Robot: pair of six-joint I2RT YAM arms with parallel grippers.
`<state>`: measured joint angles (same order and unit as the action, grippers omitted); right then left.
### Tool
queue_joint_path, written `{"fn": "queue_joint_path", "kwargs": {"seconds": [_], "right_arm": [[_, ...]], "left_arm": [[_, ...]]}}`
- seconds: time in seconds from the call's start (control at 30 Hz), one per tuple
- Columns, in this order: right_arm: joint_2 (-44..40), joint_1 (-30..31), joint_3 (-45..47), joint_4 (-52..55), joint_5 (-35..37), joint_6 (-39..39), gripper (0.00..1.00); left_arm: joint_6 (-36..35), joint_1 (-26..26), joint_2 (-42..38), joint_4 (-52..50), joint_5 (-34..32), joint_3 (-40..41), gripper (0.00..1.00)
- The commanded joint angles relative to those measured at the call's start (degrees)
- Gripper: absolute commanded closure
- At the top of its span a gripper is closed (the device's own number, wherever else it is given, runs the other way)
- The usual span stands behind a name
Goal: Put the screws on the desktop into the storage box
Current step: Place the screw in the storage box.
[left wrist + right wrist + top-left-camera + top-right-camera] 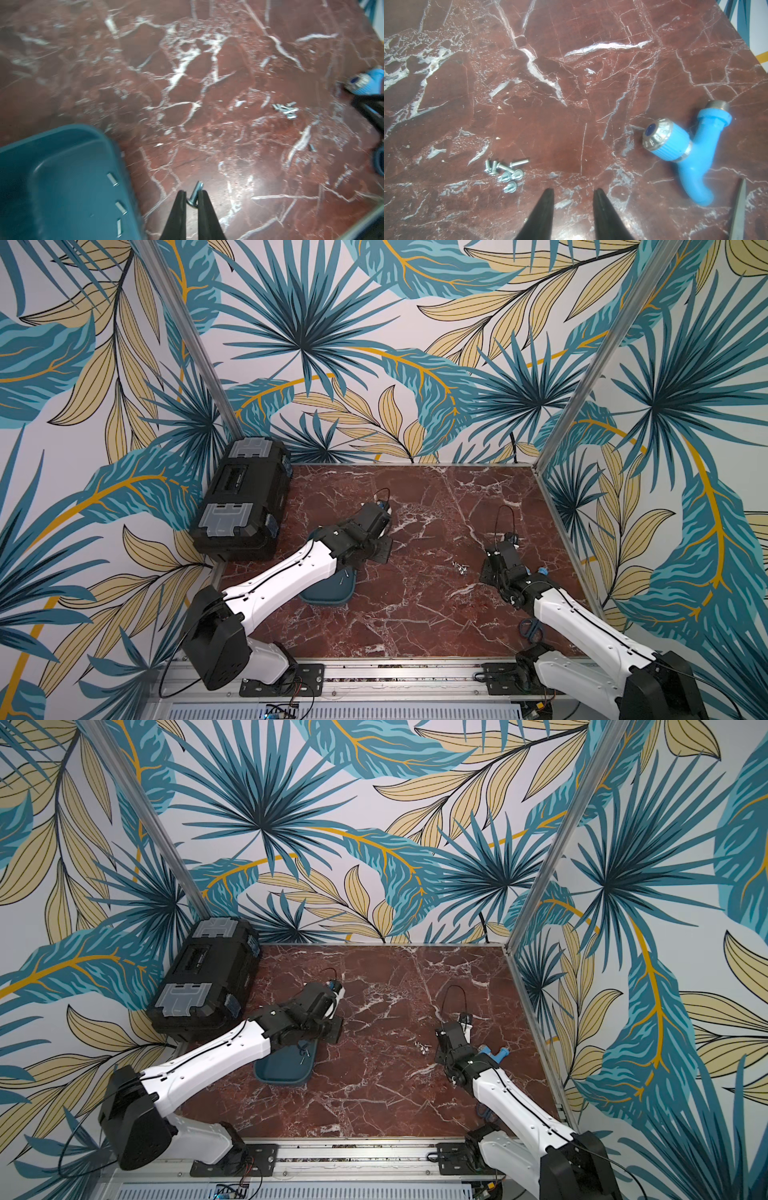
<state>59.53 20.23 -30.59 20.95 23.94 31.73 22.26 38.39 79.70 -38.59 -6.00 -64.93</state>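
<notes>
Screws (505,172) lie heaped at 3 o'clock from the middle of the desktop (415,614), and we see the right gripper (573,191) near the heap, its jaws parted with nothing between them. At 8 o'clock sits the storage box (62,135), three screws (121,207) on its floor. Our left gripper (192,193) hangs just outside the box's rim, over bare marble, jaws clenched on one screw (196,190). A blue tap (685,145) lies past the heap toward 3 o'clock, and a black toolbox (241,497) stands at 10 o'clock.
</notes>
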Motion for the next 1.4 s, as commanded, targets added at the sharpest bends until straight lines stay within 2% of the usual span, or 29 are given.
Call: {"fn": "queue_joint_path", "kwargs": {"seconds": [0.0,0.1,0.2,0.3,0.33,0.47,0.5,0.57,0.73,0.87,1.0,1.1,1.37], "right_arm": [[0.15,-0.11,0.44,-0.25,0.14,0.52,0.63],[0.49,-0.11,0.36,-0.29,-0.41,0.36,0.63],[0.58,-0.1,0.13,-0.34,-1.81,0.12,0.63],[0.8,-0.11,0.35,-0.85,-3.45,-0.26,0.62],[1.01,-0.14,0.06,-0.84,-4.35,-0.57,0.61],[2.17,-0.1,-1.84,1.25,-8.99,-1.25,0.58],[2.43,-0.11,-2.66,2.39,-9.99,-1.25,0.58],[3.19,-0.17,-5.17,7.68,-10.16,0.17,0.59],[5.25,-0.06,-10.39,17.62,-15.98,2.24,0.59],[6.9,-0.01,-12.33,22.96,-18.7,4.19,0.58],[8.63,0.07,-11.58,24.37,-20.97,6.34,0.59],[10.13,0.16,-10.62,24.16,-21.81,7.69,0.6],[15.6,0.64,-10.07,20.44,-24.55,7.39,0.63]], "left_arm": [[3.81,-5.04,-2.21,-5.44,-3.08,4.56,1.0],[4.72,-9.07,-1.8,-6.17,-2.09,6.8,1.0],[4.72,-10.92,0.14,-5.77,-1.93,8.13,1.0],[4.23,-12.51,2.74,-4.63,1.11,8.63,1.0],[4.16,-12.83,3.4,-4.85,1.94,8.39,0.94],[3.55,-13.43,3.08,-6.75,2.23,7.19,0.38],[3.19,-13.36,2.26,-7.68,2.12,6.66,0.3],[2.66,-13.43,0.29,-10.21,1.68,5.4,0.25],[1.17,-13.41,-7.84,-16.1,4.84,2.73,0.25],[-2.54,-13.4,-15.99,-19.34,3.91,3.2,0.24],[-4.21,-13.27,-22.43,-20.03,0.66,6.28,0.23],[-5.64,-13.02,-26.26,-16.7,4.9,8.15,0.23],[-5.39,-13.14,-28.18,-15.17,3.01,9.14,0.23]]}}
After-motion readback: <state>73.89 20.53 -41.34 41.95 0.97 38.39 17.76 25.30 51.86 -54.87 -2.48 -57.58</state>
